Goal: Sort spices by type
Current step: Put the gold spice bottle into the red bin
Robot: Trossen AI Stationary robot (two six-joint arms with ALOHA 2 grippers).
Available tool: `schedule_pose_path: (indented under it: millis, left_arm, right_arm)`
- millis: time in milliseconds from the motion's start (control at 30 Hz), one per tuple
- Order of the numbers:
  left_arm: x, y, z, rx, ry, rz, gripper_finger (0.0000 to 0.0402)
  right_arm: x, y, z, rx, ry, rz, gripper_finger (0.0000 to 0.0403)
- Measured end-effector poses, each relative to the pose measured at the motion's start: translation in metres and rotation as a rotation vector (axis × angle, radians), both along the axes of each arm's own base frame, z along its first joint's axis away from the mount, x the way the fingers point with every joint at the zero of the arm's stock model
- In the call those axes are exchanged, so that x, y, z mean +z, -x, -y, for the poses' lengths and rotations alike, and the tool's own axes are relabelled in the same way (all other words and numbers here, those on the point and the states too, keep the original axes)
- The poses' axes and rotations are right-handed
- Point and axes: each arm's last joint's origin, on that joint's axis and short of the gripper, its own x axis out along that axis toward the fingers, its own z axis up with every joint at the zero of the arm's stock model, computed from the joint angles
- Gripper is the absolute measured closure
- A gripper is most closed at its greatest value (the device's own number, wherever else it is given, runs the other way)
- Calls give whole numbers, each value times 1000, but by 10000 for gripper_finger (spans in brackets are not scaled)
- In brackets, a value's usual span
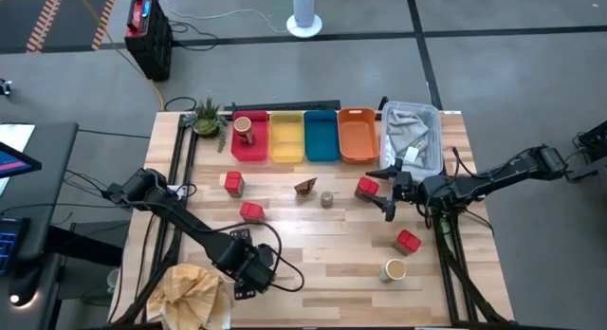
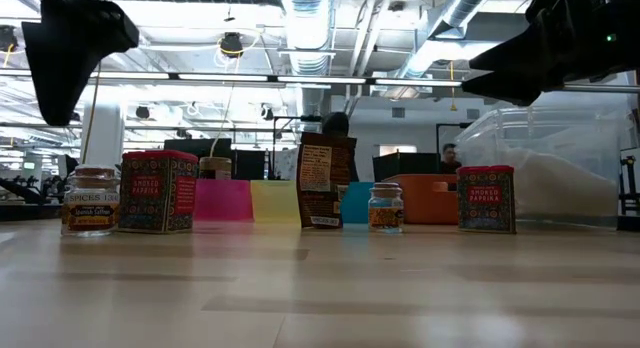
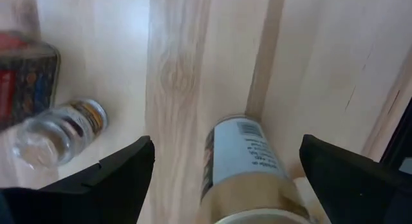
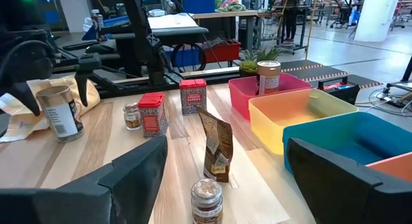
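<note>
Left gripper (image 3: 225, 179) hovering with jaws wide, straddling the tan cylinder (image 3: 248, 169) standing on the tabletop (image 1: 313, 240) near its front-left corner. Probably light, rigid, smooth-walled, so gripping mid-body, square on. Right gripper (image 1: 391, 191) waiting wide and empty near a red pack (image 1: 368, 188).

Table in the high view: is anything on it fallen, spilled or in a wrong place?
Only the crumpled tan cloth looks out of place. It lies loose at the lower left corner of the table in the high view. The spice containers that show all stand upright, and nothing is spilled.
</note>
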Motion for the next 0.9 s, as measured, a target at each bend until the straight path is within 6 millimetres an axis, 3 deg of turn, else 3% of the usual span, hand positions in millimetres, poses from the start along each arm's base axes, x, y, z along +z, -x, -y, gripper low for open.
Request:
schedule_pose_path:
  millis: [467,700,900]
  left_arm:
    - [0,13,17,-446,-49,11,31]
    - [7,12,21,-406,-6,29,31]
    - [7,26,28,-442,-49,-25,31]
  right_arm:
    - [-1,0,0,0,10,-18,49]
    - [-1,0,2,-13,9,-19,49]
    - [-1,0,2,-11,4,-20,49]
